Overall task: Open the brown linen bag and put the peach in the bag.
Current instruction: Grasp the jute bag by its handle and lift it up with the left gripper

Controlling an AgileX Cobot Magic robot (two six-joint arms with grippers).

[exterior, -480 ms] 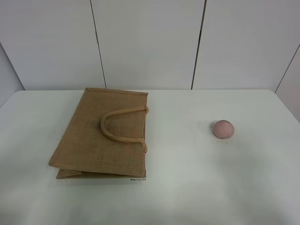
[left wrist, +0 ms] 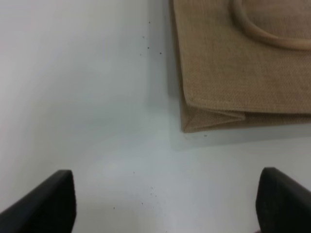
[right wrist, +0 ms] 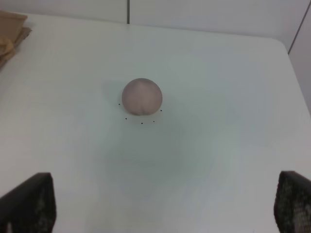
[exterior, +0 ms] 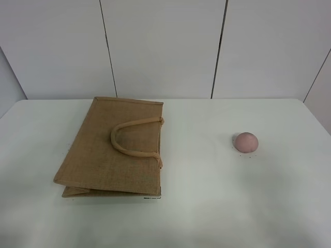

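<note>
Peach (right wrist: 141, 97) well beyond right fingers (right wrist: 29, 204)

Left pincer: the black two-fingered left pincer (left wrist: 165, 201) hangs above the flat white desk (left wrist: 87, 97), gripping nothing.
Left fingers: two dark, blunt fingertips (left wrist: 48, 201) show at opposite edges of the left wrist view, spread wide with bare desk between them.
Right pincer: the black two-fingered right pincer (right wrist: 161, 204) also hangs above the desk, gripping nothing.
Right fingers: its dark, rough-textured fingertips (right wrist: 29, 204) stand far apart, jaws wide.
Wrists: both wrist cameras look down at a slant onto the desk top.
</note>
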